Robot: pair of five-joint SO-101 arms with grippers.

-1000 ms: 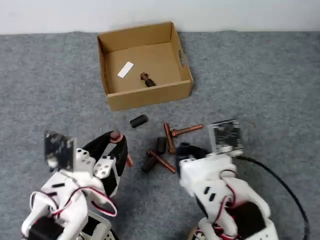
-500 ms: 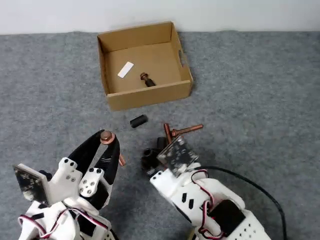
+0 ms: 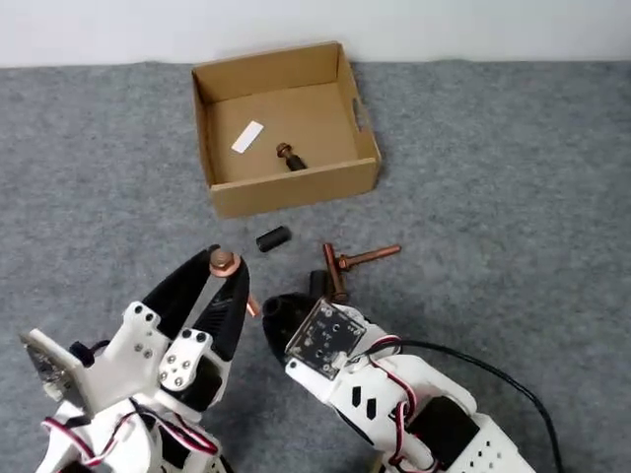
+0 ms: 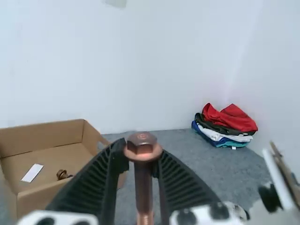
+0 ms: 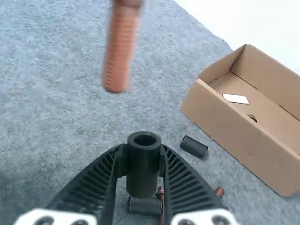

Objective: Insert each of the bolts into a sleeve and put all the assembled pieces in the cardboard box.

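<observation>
My left gripper point(image 3: 229, 268) is shut on a copper bolt point(image 4: 142, 182), head up, held above the carpet in front of the cardboard box point(image 3: 284, 126). My right gripper point(image 5: 143, 161) is shut on a black sleeve point(image 5: 142, 160), bore upward, just right of the bolt's threaded tip point(image 5: 117, 51). In the high view that sleeve point(image 3: 283, 312) sits beside the bolt's tip point(image 3: 252, 307). One assembled piece point(image 3: 290, 156) lies in the box. Two copper bolts point(image 3: 350, 262) lie crossed on the carpet, with a loose black sleeve point(image 3: 273, 238) to their left.
A white slip of paper point(image 3: 247, 136) lies on the box floor. Grey carpet point(image 3: 493, 197) spreads open to the right and left of the parts. A pile of clothes point(image 4: 224, 124) lies by the far wall.
The right gripper swung left with its sleeve, from beside the crossed bolts to just right of the left gripper's bolt. The left arm shifted, its bolt staying held.
</observation>
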